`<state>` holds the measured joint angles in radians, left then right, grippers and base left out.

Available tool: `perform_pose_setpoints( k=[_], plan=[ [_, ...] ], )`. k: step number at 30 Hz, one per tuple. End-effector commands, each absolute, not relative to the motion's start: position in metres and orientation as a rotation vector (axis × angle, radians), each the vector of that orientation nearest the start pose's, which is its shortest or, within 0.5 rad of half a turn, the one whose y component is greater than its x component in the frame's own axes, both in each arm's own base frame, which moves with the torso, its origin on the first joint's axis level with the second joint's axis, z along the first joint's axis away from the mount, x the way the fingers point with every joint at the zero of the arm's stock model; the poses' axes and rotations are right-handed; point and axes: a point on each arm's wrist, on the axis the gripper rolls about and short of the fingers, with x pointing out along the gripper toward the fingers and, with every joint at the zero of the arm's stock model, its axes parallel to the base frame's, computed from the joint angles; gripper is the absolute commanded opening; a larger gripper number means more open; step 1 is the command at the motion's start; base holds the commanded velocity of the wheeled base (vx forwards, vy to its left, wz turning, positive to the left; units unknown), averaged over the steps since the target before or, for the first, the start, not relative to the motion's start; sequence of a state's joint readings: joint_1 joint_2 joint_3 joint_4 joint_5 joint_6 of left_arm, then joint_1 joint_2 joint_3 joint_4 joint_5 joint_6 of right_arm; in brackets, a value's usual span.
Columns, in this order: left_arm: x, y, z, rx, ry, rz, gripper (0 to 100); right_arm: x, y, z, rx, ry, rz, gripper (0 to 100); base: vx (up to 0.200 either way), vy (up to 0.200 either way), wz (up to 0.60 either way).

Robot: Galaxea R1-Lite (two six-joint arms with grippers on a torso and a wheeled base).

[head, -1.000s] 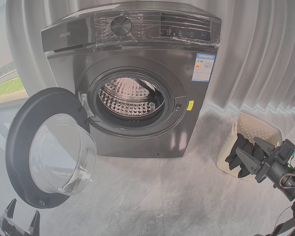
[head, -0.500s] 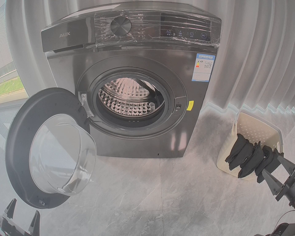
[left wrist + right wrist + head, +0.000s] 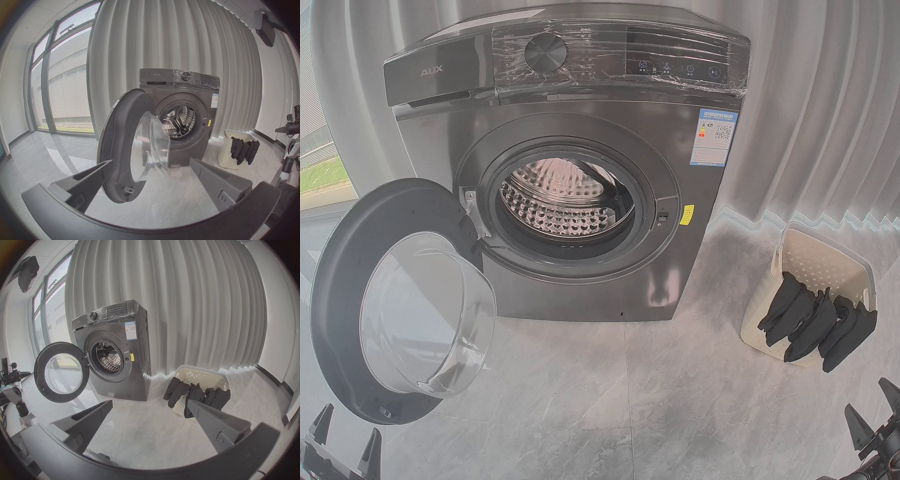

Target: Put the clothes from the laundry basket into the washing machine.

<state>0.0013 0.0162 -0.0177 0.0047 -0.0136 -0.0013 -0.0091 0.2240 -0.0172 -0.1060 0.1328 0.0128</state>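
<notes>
A grey washing machine (image 3: 581,94) stands with its round door (image 3: 362,250) swung wide to the left and its steel drum (image 3: 562,200) bare inside. To its right on the floor sits a cream laundry basket (image 3: 819,256) with black clothes (image 3: 812,319) draped over its front rim. My right gripper (image 3: 870,403) is open low at the right, short of the basket and holding nothing. The right wrist view shows the clothes (image 3: 193,394) beyond its open gripper (image 3: 149,404). My left gripper (image 3: 350,424) is open below the door, also empty.
Pale pleated curtains (image 3: 831,112) hang behind the machine and basket. The grey tiled floor (image 3: 625,387) between door and basket is open room. Tall windows (image 3: 62,81) line the wall to the left of the machine.
My right gripper has pulled back from over the basket's clothes, down toward the lower right, still open and empty. The clothes lie as before. The left arm has not moved.
</notes>
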Motion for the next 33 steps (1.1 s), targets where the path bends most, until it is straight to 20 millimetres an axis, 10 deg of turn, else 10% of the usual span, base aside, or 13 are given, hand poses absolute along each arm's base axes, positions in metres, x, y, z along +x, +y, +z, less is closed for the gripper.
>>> perform_pose_setpoints(
  k=[1,18,25,33],
  plan=[
    [-0.023,0.000,0.076,-0.002,0.006,-0.012,100,-0.016,0.004,0.085,0.013,0.011,0.087,100,0.000,0.000,0.00],
    [-0.023,0.000,0.076,-0.002,0.008,-0.012,100,-0.024,0.007,0.082,-0.016,-0.062,0.330,100,0.000,0.000,0.00],
    [-0.023,0.000,0.076,-0.003,0.006,-0.012,100,-0.021,-0.001,0.077,-0.002,0.005,-0.040,100,0.000,0.000,0.00],
    [-0.023,0.000,0.076,-0.003,0.008,-0.012,100,-0.023,0.000,0.076,-0.012,0.041,0.008,100,0.000,0.000,0.00]
  ],
)
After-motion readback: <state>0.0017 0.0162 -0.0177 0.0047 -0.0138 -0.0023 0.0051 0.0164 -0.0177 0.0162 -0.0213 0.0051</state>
